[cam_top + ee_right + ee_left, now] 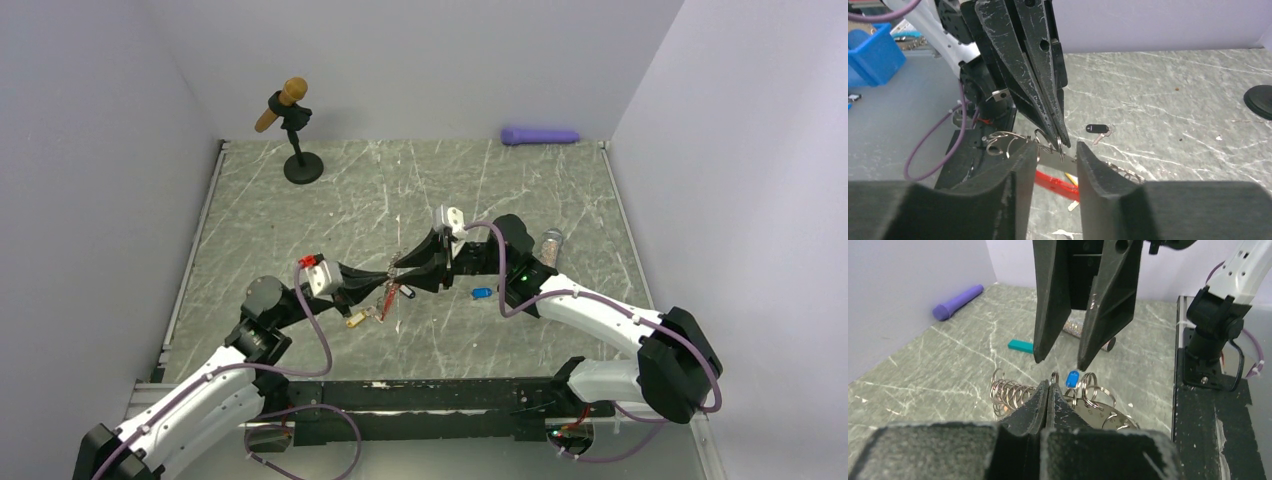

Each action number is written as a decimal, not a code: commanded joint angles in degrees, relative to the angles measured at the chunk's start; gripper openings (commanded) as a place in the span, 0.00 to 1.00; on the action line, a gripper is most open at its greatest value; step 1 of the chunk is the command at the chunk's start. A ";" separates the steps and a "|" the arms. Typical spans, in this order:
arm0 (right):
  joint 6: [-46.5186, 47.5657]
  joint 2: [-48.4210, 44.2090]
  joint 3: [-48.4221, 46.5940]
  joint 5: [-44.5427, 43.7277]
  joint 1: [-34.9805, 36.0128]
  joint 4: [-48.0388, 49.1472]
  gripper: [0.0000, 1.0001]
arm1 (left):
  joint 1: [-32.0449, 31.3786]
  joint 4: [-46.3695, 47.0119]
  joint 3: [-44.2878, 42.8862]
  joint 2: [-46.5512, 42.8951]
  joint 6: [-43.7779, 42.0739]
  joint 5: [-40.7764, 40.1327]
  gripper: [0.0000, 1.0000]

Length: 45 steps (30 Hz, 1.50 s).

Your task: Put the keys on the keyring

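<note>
The keyring is a bunch of silver rings and chain [1010, 392] with a red clip [1058, 182] hanging under it, held up over the table's middle [388, 297]. My left gripper [1049, 385] is shut on one small ring of it. My right gripper [1053, 155] faces it tip to tip, open, its fingers [1048, 315] either side of the left fingertips and that ring. On the table lie a black-tagged key [1098, 129], a blue-tagged key [482, 293] and a yellow-tagged key [355, 320].
A teal block [1020, 345] and a glitter tube [550, 243] lie beyond the right gripper. A purple cylinder [540, 135] rests at the back wall. A black stand with a tan handle [290, 130] is at the back left. The arms' black rail [450, 395] runs along the near edge.
</note>
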<state>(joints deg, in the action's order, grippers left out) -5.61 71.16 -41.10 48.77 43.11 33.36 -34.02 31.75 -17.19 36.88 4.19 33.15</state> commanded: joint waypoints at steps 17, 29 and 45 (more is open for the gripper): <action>18.30 0.16 -5.76 7.34 -2.80 -12.97 0.33 | 0.09 -28.46 -12.98 -2.08 -20.74 0.73 0.00; 17.21 4.66 -9.82 6.15 -2.86 -8.38 0.30 | -1.39 -38.40 -18.25 0.36 -28.60 -1.14 0.00; 17.77 8.86 -10.22 15.71 1.01 -8.26 0.42 | -1.38 -50.50 -23.97 3.85 -35.45 -0.12 0.00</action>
<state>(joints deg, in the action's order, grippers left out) 10.81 79.68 -49.12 60.45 43.05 23.38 -35.24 -20.36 -39.27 41.71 -29.65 31.64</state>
